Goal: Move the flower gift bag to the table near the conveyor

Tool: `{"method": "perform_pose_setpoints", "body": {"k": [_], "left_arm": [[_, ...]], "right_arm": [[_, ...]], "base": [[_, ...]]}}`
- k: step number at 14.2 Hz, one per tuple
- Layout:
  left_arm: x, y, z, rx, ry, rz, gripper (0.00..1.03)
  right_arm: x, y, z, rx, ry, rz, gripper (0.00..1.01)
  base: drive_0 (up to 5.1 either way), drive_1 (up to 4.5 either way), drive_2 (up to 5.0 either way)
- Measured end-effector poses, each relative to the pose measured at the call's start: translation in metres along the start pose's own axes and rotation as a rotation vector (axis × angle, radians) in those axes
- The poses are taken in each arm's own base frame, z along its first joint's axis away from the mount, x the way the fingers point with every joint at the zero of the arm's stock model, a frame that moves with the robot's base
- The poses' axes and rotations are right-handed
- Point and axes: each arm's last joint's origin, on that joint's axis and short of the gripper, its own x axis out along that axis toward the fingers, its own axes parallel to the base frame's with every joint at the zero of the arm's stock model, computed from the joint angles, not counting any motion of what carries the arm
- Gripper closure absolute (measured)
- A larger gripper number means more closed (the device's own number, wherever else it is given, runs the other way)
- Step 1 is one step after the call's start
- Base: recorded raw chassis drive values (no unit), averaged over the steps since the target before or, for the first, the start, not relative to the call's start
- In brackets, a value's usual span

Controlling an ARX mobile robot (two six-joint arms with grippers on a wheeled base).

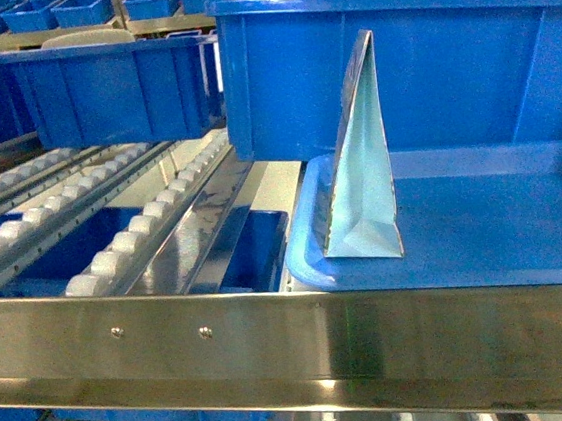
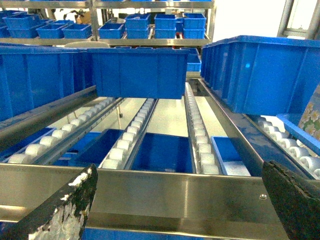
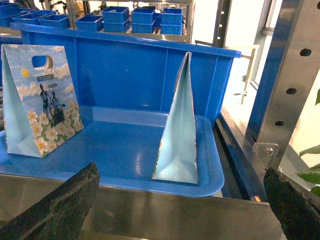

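The small light-blue paper flower gift bag (image 3: 176, 135) stands upright on a blue plastic tray (image 3: 125, 160). Both the left gripper (image 2: 180, 210) and the right gripper (image 3: 182, 210) have their 2 fingers spread wide, holding nothing.

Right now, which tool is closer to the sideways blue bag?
Right. The right tool sits open just before the bag; the left tool faces the conveyor, bag unseen.

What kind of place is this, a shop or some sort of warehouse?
Most likely a warehouse or packing area, not a shop. Steel roller tracks slope down towards the camera, blue bins sit on them, and more bins fill shelves behind. Two gift bags stand on a blue tray.
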Motion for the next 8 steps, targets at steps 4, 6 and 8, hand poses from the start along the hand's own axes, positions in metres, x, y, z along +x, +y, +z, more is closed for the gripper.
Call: {"method": "perform_pose_setpoints", "body": {"k": [4, 6, 8], "left_arm": [[0.0, 0.0, 0.0, 0.0, 0.0, 0.0, 0.05], [0.0, 0.0, 0.0, 0.0, -0.001, 0.0, 0.05], [0.01, -0.002, 0.016, -0.002, -0.024, -0.031, 0.05]], "right_arm": [[0.0, 0.0, 0.0, 0.0, 0.0, 0.0, 0.03], [0.0, 0.0, 0.0, 0.0, -0.002, 0.0, 0.03], [0.006, 0.003, 0.012, -0.023, -0.032, 0.036, 0.03]], "base": [[0.0, 0.0, 0.0], [0.0, 0.0, 0.0], [0.0, 0.0, 0.0]]}}
